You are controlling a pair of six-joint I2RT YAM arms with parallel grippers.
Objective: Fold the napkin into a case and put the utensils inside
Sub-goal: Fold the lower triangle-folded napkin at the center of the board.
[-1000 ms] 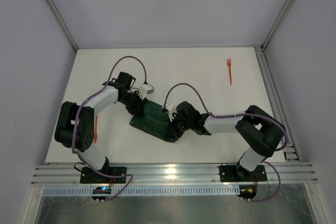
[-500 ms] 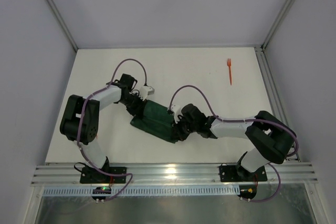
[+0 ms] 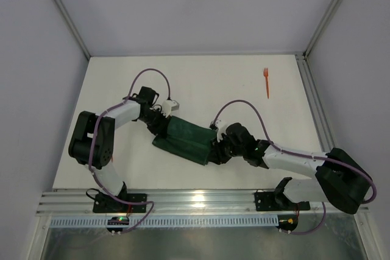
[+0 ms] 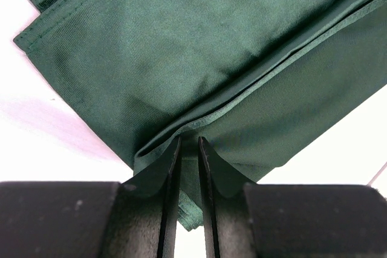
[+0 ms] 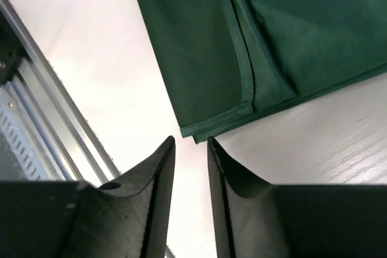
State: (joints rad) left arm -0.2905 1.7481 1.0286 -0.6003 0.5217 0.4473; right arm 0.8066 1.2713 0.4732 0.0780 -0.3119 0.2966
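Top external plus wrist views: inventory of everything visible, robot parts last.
napkin: 1, dark green, folded, mid-table between the two hands
fork: 1, orange, far right of the table, lying alone
table: 1, white, under everything
arms: 2, white and black, left arm and right arm reaching in from the near edge
left hand: 1, black, slightly open over the napkin's left end
right hand: 1, black, open, just off the napkin's near-right corner, holding nothing

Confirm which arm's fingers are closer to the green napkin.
Left. The left fingers are slightly apart at a folded edge of the napkin. The right fingers sit just off one corner of it, slightly apart, not touching the cloth.
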